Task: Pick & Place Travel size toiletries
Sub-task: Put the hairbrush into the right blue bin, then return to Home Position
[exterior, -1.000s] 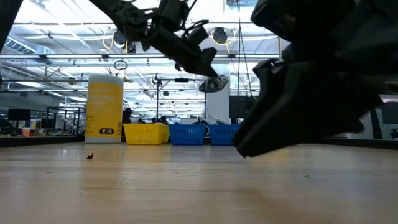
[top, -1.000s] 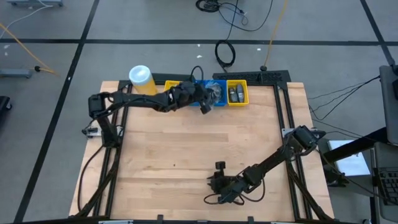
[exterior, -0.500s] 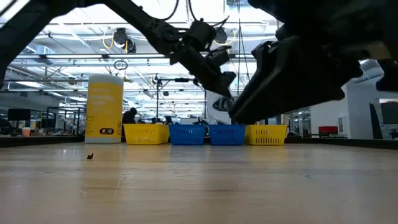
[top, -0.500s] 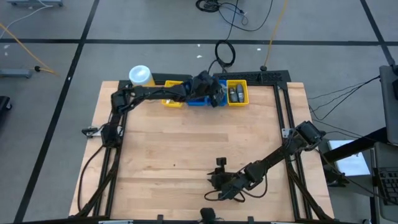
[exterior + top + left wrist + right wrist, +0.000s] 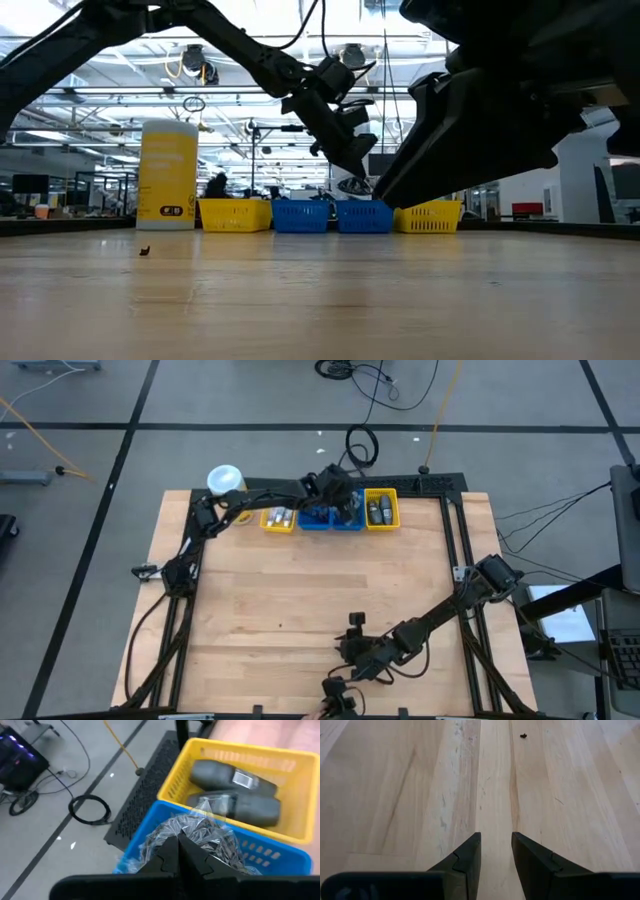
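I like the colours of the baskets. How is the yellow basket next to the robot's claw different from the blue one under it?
The yellow basket holds two dark grey bottles lying side by side, while the blue basket holds a crinkly clear packet. The left gripper is shut right over the blue basket, not the yellow one. Both are small slotted baskets, touching at the table's back edge.

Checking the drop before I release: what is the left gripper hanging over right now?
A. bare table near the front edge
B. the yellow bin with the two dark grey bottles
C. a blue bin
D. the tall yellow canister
C: in the left wrist view the shut left gripper holds a crinkly clear sachet above a blue bin; the grey bottles lie in the neighbouring yellow bin.
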